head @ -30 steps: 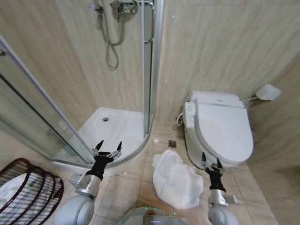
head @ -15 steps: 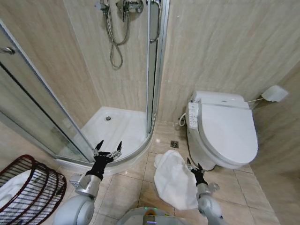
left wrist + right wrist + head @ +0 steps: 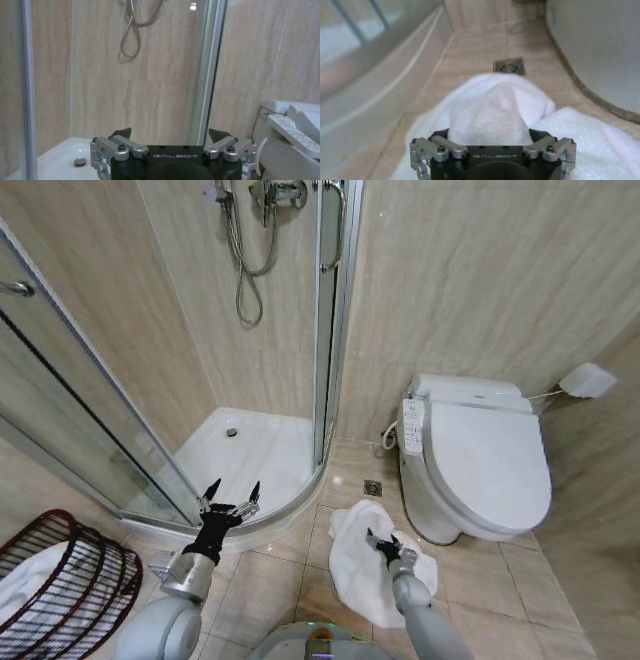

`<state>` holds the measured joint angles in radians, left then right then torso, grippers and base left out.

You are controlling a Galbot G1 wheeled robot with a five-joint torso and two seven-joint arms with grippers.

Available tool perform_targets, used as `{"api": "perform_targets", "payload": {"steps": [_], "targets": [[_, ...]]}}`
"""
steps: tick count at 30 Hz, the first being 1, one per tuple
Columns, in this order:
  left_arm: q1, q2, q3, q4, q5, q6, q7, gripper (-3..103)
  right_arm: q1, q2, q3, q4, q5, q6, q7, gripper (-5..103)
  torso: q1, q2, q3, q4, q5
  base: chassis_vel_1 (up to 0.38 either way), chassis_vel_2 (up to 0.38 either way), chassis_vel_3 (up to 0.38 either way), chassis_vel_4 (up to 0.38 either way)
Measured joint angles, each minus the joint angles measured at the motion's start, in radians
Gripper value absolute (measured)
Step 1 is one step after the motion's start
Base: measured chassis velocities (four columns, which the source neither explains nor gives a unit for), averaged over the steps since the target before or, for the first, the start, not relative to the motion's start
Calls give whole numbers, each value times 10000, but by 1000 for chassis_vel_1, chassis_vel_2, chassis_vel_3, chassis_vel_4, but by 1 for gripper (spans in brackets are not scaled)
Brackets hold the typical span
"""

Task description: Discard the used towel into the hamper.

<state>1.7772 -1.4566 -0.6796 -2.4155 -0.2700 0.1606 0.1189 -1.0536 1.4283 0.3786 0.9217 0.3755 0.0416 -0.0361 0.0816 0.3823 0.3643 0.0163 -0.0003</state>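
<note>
One hamper stands on the floor at far left. The left claw hovers spread wide, holding nothing. One white towel lies crumpled by the toilet, with the right claw spread, pressed into its raised fold.

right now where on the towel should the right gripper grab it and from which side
Probably the raised fold at the middle of the towel, the hump showing between the open fingers of the right gripper in the right wrist view. It stands up off the floor tiles, so fingers can close around it from above. The flat edges give nothing to pinch. The left gripper hangs open by the shower tray.
</note>
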Motion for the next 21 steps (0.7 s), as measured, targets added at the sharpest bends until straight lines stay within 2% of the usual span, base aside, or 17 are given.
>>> {"api": "perform_targets", "payload": {"steps": [3, 10, 12, 15, 17, 21], "targets": [[0, 0, 0, 0, 0, 0, 0, 100, 314, 189, -16, -831, -701, 308, 137, 100, 1, 5, 2, 0, 2, 0, 0, 0, 0], [0, 0, 0, 0, 0, 0, 0, 100, 511, 262, 137, -1718, -949, 1189, -21, 101, 4, 11, 6, -1, 2, 0, 0, 0, 0], [0, 0, 0, 0, 0, 0, 0, 100, 498, 252, 186, -1717, -895, 1217, -132, 99, 5, 12, 7, 0, 2, 0, 0, 0, 0], [0, 0, 0, 0, 0, 1, 0, 100, 395, 190, 344, -1615, -891, 1277, -570, 88, 7, 15, 9, -1, 2, 0, 0, 0, 0], [0, 0, 0, 0, 0, 0, 0, 100, 355, 179, 373, -1545, -889, 1278, -612, 88, 7, 16, 9, -1, 2, 0, 0, 0, 0], [0, 0, 0, 0, 0, 0, 0, 100, 147, 104, 396, -1171, -843, 1232, -686, 77, 8, 18, 10, -1, 3, 0, 0, 0, 0]]}}
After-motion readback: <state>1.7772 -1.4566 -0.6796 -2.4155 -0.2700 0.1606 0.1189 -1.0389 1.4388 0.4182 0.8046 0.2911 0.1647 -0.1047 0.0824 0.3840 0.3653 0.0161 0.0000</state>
